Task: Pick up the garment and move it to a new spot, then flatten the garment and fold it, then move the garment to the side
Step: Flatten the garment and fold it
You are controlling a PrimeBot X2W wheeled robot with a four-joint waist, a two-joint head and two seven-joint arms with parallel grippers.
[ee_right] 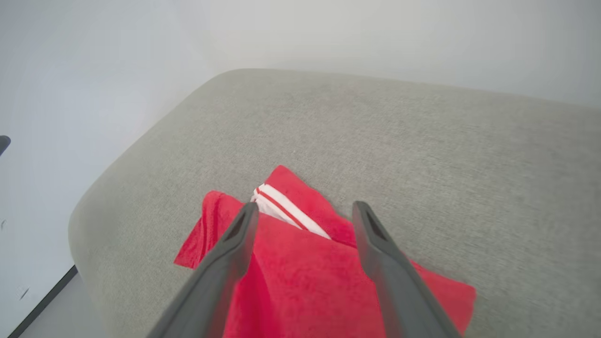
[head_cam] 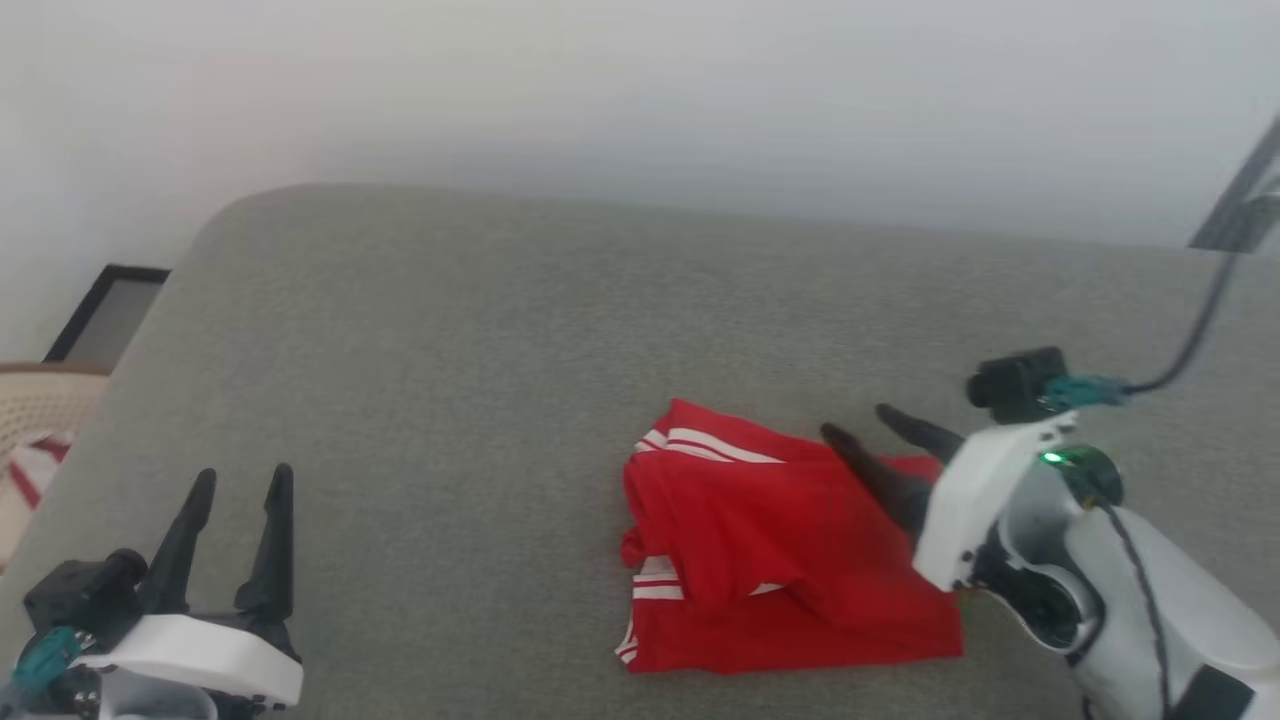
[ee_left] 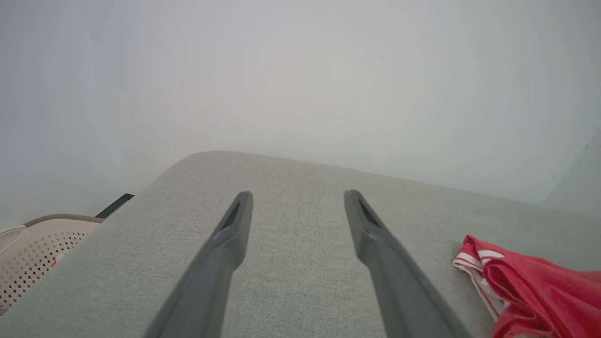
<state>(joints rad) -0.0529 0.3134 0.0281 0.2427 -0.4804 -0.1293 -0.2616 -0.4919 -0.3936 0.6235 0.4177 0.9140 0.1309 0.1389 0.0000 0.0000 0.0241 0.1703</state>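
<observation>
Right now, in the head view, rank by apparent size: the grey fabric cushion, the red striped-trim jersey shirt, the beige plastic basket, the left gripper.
1. Grey fabric cushion.
2. Red jersey shirt.
3. Left gripper.
4. Beige basket.

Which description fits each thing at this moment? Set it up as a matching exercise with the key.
Column one:
1. garment
2. left pincer
3. right pincer
4. basket

Column two:
a. open, over the garment
b. beyond the left end of the cushion
c. red, folded, lying on the cushion
d. open, over bare cushion

Pairs: 1-c, 2-d, 3-a, 4-b
</observation>
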